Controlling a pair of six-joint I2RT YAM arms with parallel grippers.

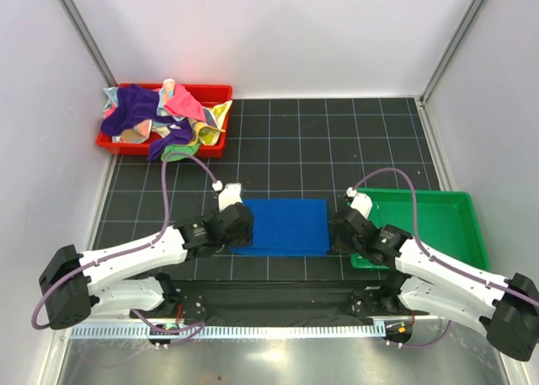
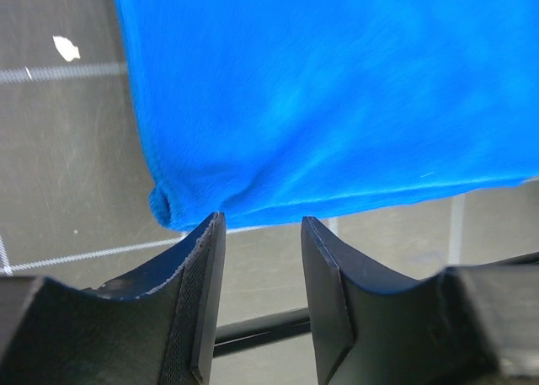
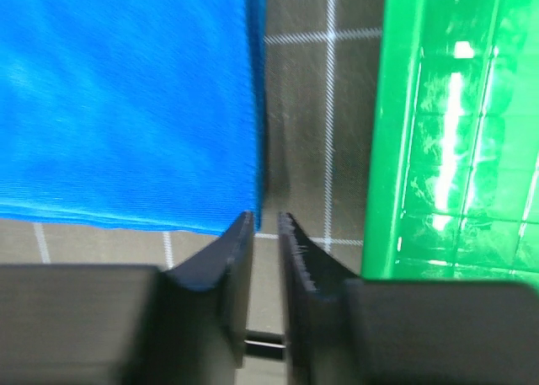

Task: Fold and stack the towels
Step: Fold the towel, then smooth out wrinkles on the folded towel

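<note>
A royal blue towel [image 1: 282, 225] lies folded flat on the dark gridded mat between my two arms. My left gripper [image 1: 238, 227] is at its left edge. In the left wrist view the left gripper [image 2: 263, 225] stands open, nothing between its fingers, the tips just short of the blue towel's [image 2: 320, 98] rolled hem. My right gripper [image 1: 339, 227] is at the towel's right edge. In the right wrist view the right gripper [image 3: 266, 219] shows a narrow empty gap, its left fingertip beside the blue towel's [image 3: 126, 98] near corner. More towels [image 1: 156, 115], purple, pink and multicoloured, are heaped at the back left.
The heap lies in a red tray [image 1: 217, 90], with one purple cloth hanging over its front rim. A green tray [image 1: 421, 195] stands right of the blue towel, its wall [image 3: 396, 149] close to my right gripper. White walls enclose the mat.
</note>
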